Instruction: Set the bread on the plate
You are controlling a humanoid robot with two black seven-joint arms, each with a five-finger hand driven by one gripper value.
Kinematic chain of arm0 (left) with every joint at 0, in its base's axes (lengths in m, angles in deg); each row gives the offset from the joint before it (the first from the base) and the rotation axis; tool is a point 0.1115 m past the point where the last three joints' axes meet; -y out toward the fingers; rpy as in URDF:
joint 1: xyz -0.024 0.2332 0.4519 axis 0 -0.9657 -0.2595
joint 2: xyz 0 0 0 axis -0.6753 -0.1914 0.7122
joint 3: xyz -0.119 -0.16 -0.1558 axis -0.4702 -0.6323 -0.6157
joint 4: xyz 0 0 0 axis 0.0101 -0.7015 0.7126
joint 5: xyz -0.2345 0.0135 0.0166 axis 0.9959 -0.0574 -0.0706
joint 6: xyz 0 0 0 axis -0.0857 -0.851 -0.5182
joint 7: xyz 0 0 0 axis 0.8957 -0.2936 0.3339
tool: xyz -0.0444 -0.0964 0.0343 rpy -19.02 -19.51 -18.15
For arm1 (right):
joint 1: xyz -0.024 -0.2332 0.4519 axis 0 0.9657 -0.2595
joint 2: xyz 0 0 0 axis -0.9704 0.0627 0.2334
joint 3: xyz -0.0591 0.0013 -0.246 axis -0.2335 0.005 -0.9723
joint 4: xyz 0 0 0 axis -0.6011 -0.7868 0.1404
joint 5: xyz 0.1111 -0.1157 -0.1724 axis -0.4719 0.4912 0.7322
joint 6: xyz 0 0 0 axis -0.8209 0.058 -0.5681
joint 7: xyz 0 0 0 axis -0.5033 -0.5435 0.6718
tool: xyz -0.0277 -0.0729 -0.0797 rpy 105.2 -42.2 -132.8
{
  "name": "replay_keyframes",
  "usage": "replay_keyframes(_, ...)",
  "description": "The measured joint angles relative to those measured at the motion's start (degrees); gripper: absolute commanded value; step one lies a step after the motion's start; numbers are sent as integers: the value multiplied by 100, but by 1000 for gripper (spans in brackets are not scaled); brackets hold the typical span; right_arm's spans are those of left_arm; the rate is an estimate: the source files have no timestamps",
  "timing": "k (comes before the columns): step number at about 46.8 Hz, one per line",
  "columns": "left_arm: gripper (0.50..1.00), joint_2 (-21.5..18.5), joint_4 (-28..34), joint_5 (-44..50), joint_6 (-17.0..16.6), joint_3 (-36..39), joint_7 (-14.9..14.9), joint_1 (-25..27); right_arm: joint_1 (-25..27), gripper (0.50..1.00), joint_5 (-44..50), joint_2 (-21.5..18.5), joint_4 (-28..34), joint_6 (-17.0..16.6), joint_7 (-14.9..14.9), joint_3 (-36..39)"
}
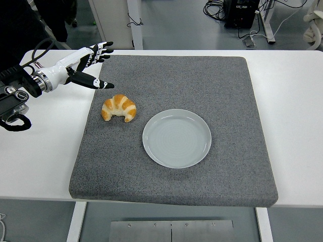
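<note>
The left hand [86, 64], fingers spread and holding nothing in the upper left of the frame, hovers just up and left of the bread [119, 107], which lies crosswise on the grey mat [212, 80], left of the plate [176, 137].

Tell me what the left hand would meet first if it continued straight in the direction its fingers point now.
Probably nothing on the near path: the left hand points right across the grey mat, passing above the croissant. Height is unclear.
</note>
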Motion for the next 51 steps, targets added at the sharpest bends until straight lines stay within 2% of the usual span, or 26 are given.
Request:
replay_keyframes(22, 971, -55, 268, -1379, -101, 41, -2, -42, 2, 1000, 0, 0, 0, -1, 1, 0)
replay_keyframes(37, 971, 8, 336, -1903, -1013, 843, -8, -1, 1, 1000, 0, 0, 0, 0, 2, 0)
replay_keyframes(51, 972, 49, 331, -1956, -1230, 920, -9, -68, 2, 1000, 0, 0, 0, 1, 2, 0)
